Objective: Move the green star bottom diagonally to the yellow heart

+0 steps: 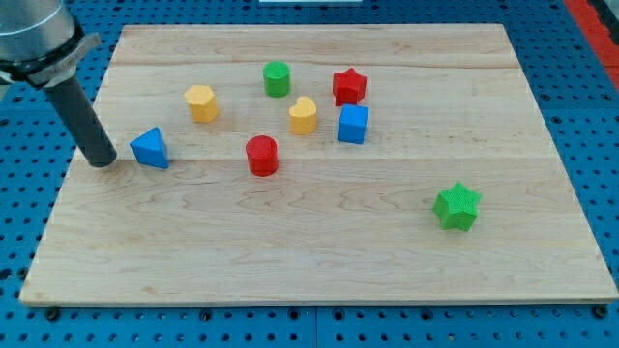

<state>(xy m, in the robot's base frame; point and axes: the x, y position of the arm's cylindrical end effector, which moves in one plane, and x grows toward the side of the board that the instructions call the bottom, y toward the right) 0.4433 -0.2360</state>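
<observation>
My tip [101, 162] is resting on the board [319, 261] near the view's left edge, just beside the blue triangle [150, 148], which is sitting to its right with a small gap between them. There is no claw on this arm (only the dark rod), so nothing is being clenched, grasped or let go.

The green star [456, 207] is lying alone toward the view's lower right, well apart from my tip and from every other block. The yellow heart [303, 115] is sitting in the cluster near the top middle, up and to the left of the star. The blue cube [353, 125] is standing just beside the heart on its right, and the red star [349, 87] is sitting above the cube. The green cylinder [277, 78] is standing above and left of the heart, the yellow hexagon [201, 102] farther left, and the red cylinder [261, 155] below and left of the heart.
</observation>
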